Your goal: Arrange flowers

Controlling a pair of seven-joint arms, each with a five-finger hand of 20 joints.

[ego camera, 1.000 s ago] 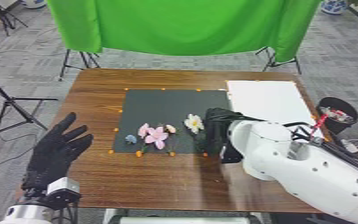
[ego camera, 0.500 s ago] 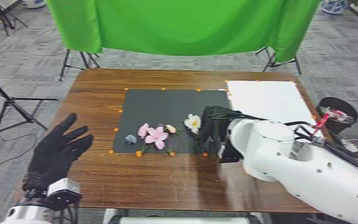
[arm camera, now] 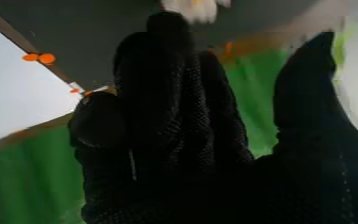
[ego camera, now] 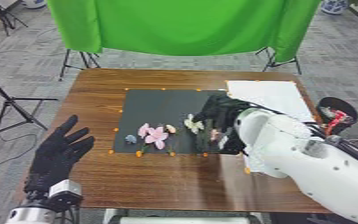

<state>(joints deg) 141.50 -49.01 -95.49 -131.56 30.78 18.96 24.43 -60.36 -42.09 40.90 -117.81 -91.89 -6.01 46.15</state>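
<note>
Right robot hand [ego camera: 218, 112], thumb spread wide from straight fingers, near the white, yellow-centred, petalled flower [ego camera: 192, 124]; left robot hand [ego camera: 53, 156] open, well apart from it.

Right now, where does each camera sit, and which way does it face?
Head view: on the robot's head, facing forward and down at the brown wooden table and pink flower; left hand, right hand and white right arm show.
Right wrist view: on the right wrist, facing along that hand's black-gloved fingers.
Both share: right hand, dark rectangular mat, white rectangular sheet, green cloth.
</note>
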